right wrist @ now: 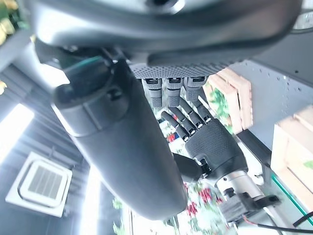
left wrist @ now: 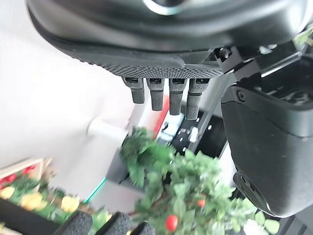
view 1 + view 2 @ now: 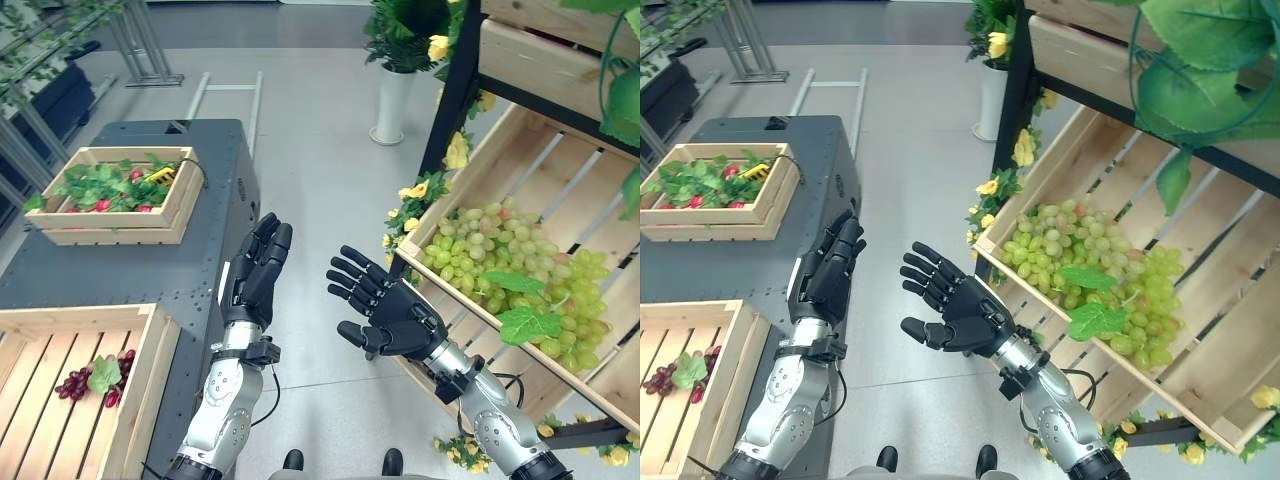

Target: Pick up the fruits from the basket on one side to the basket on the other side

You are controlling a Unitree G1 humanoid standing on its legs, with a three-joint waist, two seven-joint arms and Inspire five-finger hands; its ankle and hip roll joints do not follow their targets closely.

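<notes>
No legible writing is seen on any crate or surface.

A slanted wooden crate (image 3: pixel 560 170) is fixed in a dark shelf frame at 3 o'clock of the head view, and a large heap of green grapes (image 3: pixel 500 265) with a few green leaves is held in it. On the dark desk (image 3: pixel 190 250) at 9 o'clock two more wooden crates are carried. The nearer crate (image 3: pixel 60 400), at 8 o'clock, is slatted, and a small bunch of dark red grapes (image 3: pixel 95 382) with one leaf is lying in it. The farther crate (image 3: pixel 115 195), at 10 o'clock, is filled with green leaves, among which red fruits and a small yellow item are seen. A white vase (image 3: pixel 390 105) of foliage with a yellow flower is stood on the floor at 12 o'clock, and yellow flowers are strung along the shelf frame.

Both hands are raised over the floor between the desk and the shelf. The left hand (image 3: pixel 258 270) is held upright beside the desk edge, its fingers (image 2: pixel 168 95) straight and spread, with nothing in them. The right hand (image 3: pixel 385 305) is turned palm sideways just at 3 o'clock of the left one, apart from it, with its fingers (image 1: pixel 166 93) extended and nothing held. The green grapes are left untouched in the slanted crate, well apart from both hands.
</notes>
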